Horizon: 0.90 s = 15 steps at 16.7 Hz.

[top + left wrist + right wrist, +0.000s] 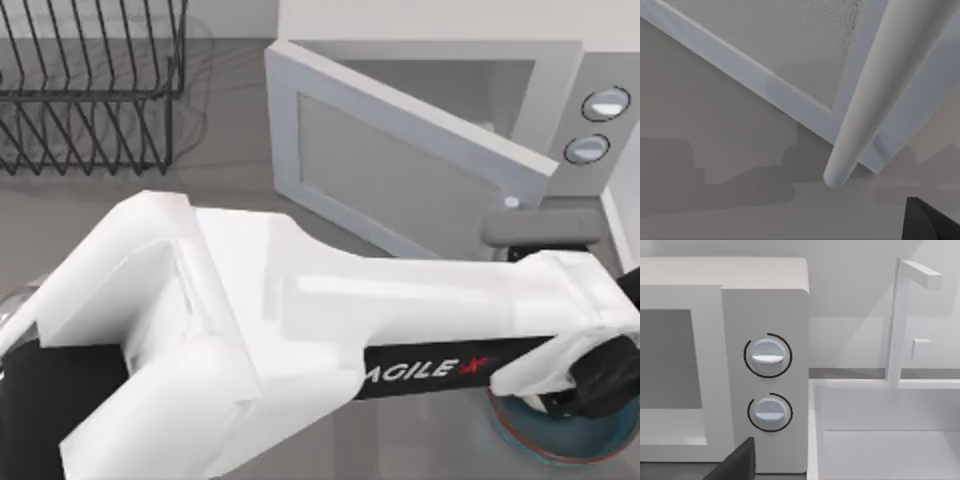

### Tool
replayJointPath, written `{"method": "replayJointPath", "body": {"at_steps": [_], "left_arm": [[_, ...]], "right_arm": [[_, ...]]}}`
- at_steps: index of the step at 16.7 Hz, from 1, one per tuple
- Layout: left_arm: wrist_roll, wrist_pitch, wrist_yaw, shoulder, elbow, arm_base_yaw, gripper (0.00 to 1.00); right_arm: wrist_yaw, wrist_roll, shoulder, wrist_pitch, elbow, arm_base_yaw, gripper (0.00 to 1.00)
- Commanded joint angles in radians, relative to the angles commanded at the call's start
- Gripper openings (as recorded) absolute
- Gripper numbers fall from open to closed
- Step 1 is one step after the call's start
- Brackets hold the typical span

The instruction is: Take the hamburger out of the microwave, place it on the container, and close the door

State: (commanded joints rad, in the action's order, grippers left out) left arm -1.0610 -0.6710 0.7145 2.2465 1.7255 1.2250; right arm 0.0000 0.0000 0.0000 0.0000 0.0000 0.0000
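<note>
door still ajar, left arm beside it

left gripper (590, 385) — finger state: cannot tell — hangs over the container (560, 448), just right of the door (400, 165)'s free edge. the handle (875, 95) is close by. the door slants out from the microwave (560, 110); hamburger position unclear.

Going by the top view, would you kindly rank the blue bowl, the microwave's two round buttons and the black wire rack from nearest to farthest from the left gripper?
1. Blue bowl, right under the left gripper, bottom right.
2. Round buttons, top right on the microwave.
3. Black wire rack, far top left.
</note>
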Motion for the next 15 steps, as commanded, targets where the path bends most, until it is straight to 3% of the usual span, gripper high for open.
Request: {"method": "replayJointPath", "body": {"at_steps": [8, 15], "left_arm": [[-0.014, -0.048, 0.001, 0.054, 0.084, 0.004, 0.0], [0.176, -0.002, -0.066, 0.208, 0.315, -0.152, 0.0]], "right_arm": [[0.0, 0.0, 0.0, 0.0, 0.0, 0.0, 1.0], [0.0, 0.0, 0.0, 0.0, 0.0, 0.0, 1.0]]}}
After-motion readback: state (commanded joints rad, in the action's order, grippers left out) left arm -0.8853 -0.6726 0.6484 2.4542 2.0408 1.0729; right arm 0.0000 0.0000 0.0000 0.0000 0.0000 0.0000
